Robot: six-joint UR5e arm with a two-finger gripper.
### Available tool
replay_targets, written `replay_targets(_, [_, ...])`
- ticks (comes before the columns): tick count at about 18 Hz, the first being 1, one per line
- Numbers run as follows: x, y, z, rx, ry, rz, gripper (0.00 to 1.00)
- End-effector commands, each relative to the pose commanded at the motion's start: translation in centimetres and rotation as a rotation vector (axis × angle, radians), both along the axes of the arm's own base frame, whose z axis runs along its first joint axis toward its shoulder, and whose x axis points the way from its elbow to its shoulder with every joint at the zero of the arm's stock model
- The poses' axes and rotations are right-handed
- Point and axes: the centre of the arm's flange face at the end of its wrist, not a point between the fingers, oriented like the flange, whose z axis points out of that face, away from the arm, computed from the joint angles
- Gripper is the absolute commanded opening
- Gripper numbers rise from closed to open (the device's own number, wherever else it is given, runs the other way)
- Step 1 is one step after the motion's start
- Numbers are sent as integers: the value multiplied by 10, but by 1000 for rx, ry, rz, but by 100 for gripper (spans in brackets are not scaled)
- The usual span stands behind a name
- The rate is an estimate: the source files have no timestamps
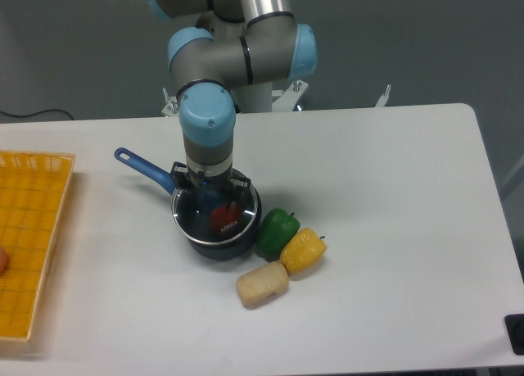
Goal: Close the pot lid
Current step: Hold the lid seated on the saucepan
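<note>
- The small dark blue round saucepan [214, 243] stands on the white table [385, 196], left of the table's middle, with its long bright-blue straight handle [146, 168] pointing to the far left.
- The round clear glass lid with a thin metal rim [193, 226] lies flat on top of the saucepan, covering its mouth; small white lettering shows on the glass.
- Through the glass a red object [223, 218] is seen inside the pan.
- The two-finger gripper [210, 197] points straight down over the lid's middle, where the blue knob [210, 200] sits between its fingers.
- Whether the jaws pinch the knob or stand slightly apart from it, I cannot tell.
- A green pepper [276, 231] touches the pan's right side; a yellow pepper [302, 251] lies just beside it, nearer and to the right.
- A pale beige block-shaped item [262, 284] lies near the yellow pepper, on its near left.
- An orange mesh tray [29, 228] sits at the table's left edge.
</note>
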Motion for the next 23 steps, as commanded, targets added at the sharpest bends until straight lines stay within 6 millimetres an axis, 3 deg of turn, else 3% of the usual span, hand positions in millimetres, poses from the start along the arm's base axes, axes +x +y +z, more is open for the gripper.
replay_targets(23, [-7,1,-8,2,5,4,63])
